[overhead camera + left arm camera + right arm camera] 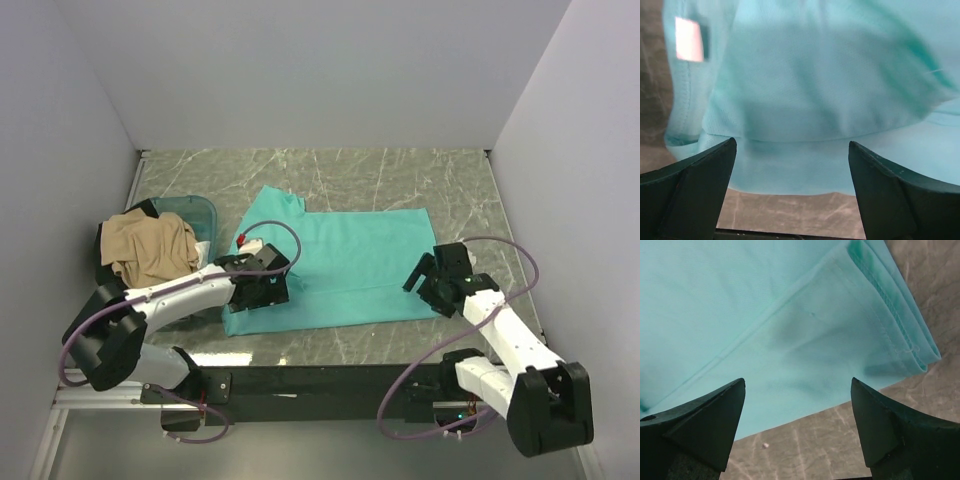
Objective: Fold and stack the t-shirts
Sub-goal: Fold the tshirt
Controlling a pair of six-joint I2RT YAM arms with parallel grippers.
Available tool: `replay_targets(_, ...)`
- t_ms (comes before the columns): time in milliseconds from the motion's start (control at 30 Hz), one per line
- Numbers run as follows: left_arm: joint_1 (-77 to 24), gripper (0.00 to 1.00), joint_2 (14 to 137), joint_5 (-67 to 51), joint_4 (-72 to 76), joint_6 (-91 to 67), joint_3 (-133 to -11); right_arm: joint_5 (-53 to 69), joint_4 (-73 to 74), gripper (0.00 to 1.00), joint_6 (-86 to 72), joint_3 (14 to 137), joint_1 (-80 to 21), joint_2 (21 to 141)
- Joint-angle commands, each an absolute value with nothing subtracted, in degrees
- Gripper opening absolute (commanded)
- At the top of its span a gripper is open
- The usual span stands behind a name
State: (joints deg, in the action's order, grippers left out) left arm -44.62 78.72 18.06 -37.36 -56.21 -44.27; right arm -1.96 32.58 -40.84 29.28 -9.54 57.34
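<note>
A teal t-shirt [350,265] lies folded lengthwise on the marble table, its collar end toward the left. My left gripper [272,290] hovers open over the shirt's near left corner. In the left wrist view the teal cloth [830,90] with its white neck label [689,39] fills the frame, and the left gripper [792,145] holds nothing. My right gripper [422,275] stands open at the near right corner. The right wrist view shows the hemmed edge [900,315] of the shirt ahead of that empty gripper [797,382]. A tan t-shirt [150,248] is crumpled at the far left.
The tan shirt lies heaped in a translucent bluish tub [203,213] at the left, with some dark cloth [108,240] under it. White walls close in the table on three sides. Bare marble [330,165] shows behind the teal shirt.
</note>
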Motion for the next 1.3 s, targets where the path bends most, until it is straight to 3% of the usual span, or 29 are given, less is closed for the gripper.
replay_targets(0, -44.6, 0.99, 76.7, 22.1, -38.1, -55.4, -51.0, -3.8, 33.2, 0.92, -39.9, 35.9, -10.0, 53.7)
replay_targets(233, -36.5, 0.99, 85.6, 27.6, -37.1, -48.3, -72.1, -4.8, 29.8, 0.92, -36.0, 44.2, -9.9, 55.5)
replay_targets(633, -25.0, 0.99, 122.8, 24.7, -43.1, -41.2, -120.4, -8.1, 25.4, 0.92, -32.1, 46.6, -9.6, 62.1)
replay_targets(733, -24.2, 0.99, 130.3, 24.6, -43.4, -40.4, -127.7, -7.8, 24.6, 0.92, -31.6, 46.8, -9.6, 63.6)
replay_targets(900, -22.9, 0.99, 134.8, 22.4, -38.4, -40.4, -128.8, -6.3, 23.9, 0.92, -31.0, 46.9, -9.3, 66.6)
replay_targets(1133, -22.3, 0.82, 141.6, 21.5, -39.5, -40.8, -131.8, -6.6, 24.3, 0.92, -30.9, 46.8, -9.1, 69.3)
replay_targets(1267, -21.9, 0.63, 144.3, 20.4, -40.1, -42.0, -132.5, -6.9, 24.1, 0.92, -30.8, 46.8, -9.1, 69.3)
